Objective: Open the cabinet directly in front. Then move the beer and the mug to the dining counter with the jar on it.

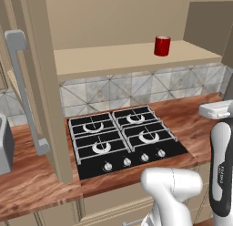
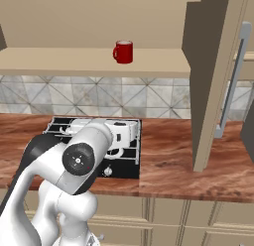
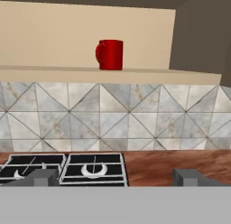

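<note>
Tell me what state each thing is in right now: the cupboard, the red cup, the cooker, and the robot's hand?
cabinet: both doors swung open.
mug: upright on the cabinet shelf, untouched.
hob: no pots on its burners.
hand: open, holding nothing, low over the hob and facing the mug.

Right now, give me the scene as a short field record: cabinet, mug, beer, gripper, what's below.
cabinet: both doors swung open, bar handle facing out; bottom shelf exposed
mug: red mug upright on the cabinet shelf, right of its middle, handle toward the left
beer: not on the visible stretch of shelf
gripper: gripper open, holding nothing, below shelf level, aimed at the tiled wall under the mug
below: black four-burner hob set in a wood worktop, tiled backsplash behind
</note>
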Motion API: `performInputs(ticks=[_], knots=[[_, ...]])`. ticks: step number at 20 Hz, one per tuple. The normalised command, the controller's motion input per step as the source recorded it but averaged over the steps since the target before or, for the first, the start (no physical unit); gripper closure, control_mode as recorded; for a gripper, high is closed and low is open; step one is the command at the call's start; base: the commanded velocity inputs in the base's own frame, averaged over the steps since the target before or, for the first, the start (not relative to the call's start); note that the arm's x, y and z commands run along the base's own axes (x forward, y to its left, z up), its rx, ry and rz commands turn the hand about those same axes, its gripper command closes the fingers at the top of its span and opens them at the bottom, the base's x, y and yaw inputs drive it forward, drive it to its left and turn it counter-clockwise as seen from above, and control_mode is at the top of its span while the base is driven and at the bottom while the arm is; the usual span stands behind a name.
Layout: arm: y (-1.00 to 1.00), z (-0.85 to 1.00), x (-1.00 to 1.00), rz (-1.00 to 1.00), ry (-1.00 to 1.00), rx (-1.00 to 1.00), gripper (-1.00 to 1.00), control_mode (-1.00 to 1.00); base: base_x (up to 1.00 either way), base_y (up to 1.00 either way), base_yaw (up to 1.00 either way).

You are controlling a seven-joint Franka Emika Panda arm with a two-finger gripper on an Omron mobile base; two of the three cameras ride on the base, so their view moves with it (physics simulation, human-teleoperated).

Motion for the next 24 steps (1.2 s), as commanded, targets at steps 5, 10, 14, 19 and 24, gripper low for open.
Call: performInputs(ticks=[5, 10, 14, 19, 24], knots=[[0.23, 0.54, 0.10, -0.14, 0.00, 0.00, -1.00, -1.00, 0.00, 0.00, 0.00], [0.41, 0.66, 0.00, -0.18, -0.05, -0.01, -1.00, -1.00, 0.00, 0.00, 0.00], [0.21, 0.64, 0.00, -0.14, 0.00, 0.00, -1.00, -1.00, 0.00, 0.00, 0.00], [0.15, 0.73, 0.00, -0.12, 0.01, 0.00, -1.00, -1.00, 0.00, 0.00, 0.00], [0.06, 0.60, 0.04, -0.02, 0.10, 0.00, -1.00, -1.00, 0.00, 0.00, 0.00]])
